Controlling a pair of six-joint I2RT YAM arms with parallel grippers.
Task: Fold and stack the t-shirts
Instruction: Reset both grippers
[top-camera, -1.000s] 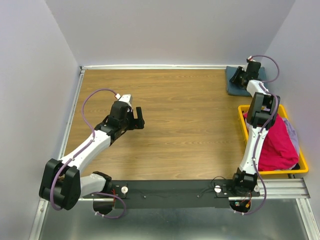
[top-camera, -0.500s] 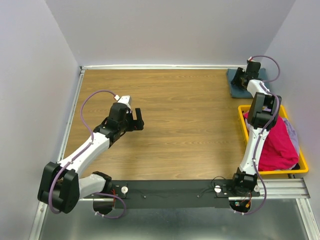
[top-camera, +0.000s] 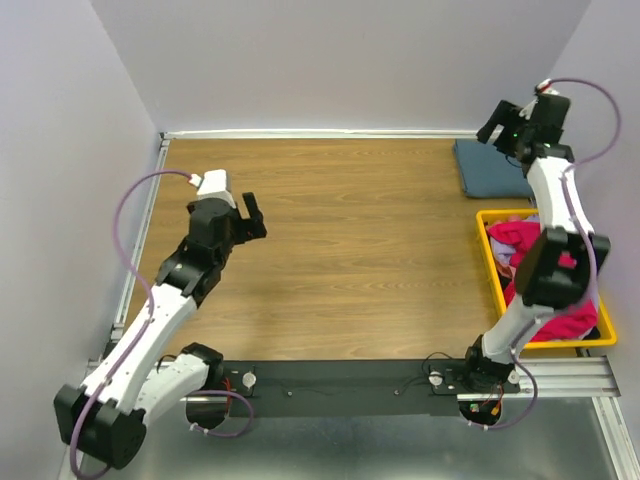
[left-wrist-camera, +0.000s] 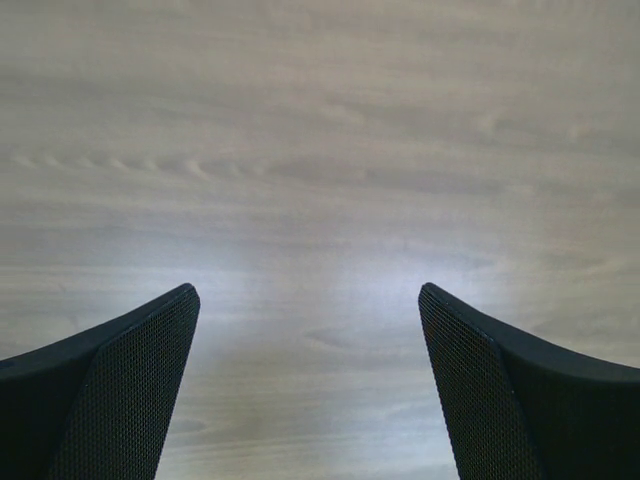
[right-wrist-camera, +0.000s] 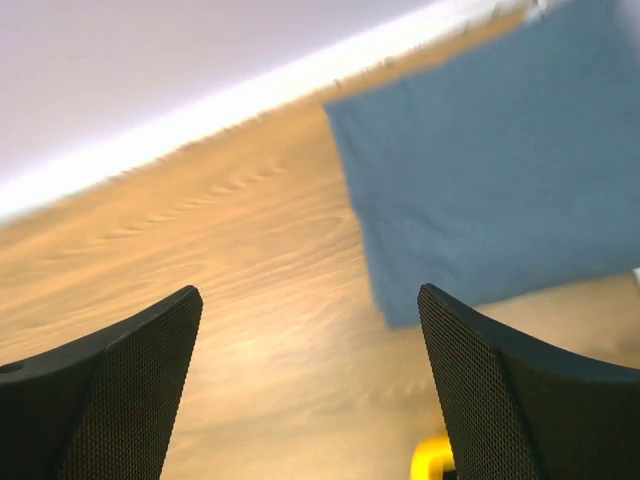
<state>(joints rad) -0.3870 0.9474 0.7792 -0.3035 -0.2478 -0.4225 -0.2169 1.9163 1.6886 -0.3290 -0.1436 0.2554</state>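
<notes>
A slate blue-grey t-shirt (top-camera: 488, 168) lies folded flat at the table's far right corner; in the right wrist view the same t-shirt (right-wrist-camera: 500, 170) fills the upper right. My right gripper (top-camera: 497, 128) hangs above the shirt's far edge, open, clear of the cloth. Between its fingers (right-wrist-camera: 310, 292) mostly bare wood shows. A magenta-pink t-shirt (top-camera: 515, 242) lies crumpled in the yellow bin (top-camera: 487, 262), partly hidden by my right arm. My left gripper (top-camera: 250, 213) hovers open over the left half of the table, and its wrist view (left-wrist-camera: 309, 290) shows nothing but wood.
The yellow bin stands at the right edge, just in front of the folded shirt; its corner (right-wrist-camera: 432, 460) peeks in at the bottom of the right wrist view. Grey walls close in the back and both sides. A metal rail (top-camera: 400, 375) runs along the near edge.
My right gripper has opened and lifted up off the folded blue-grey shirt, the arm stretching higher. My left arm has drawn back toward the left.
</notes>
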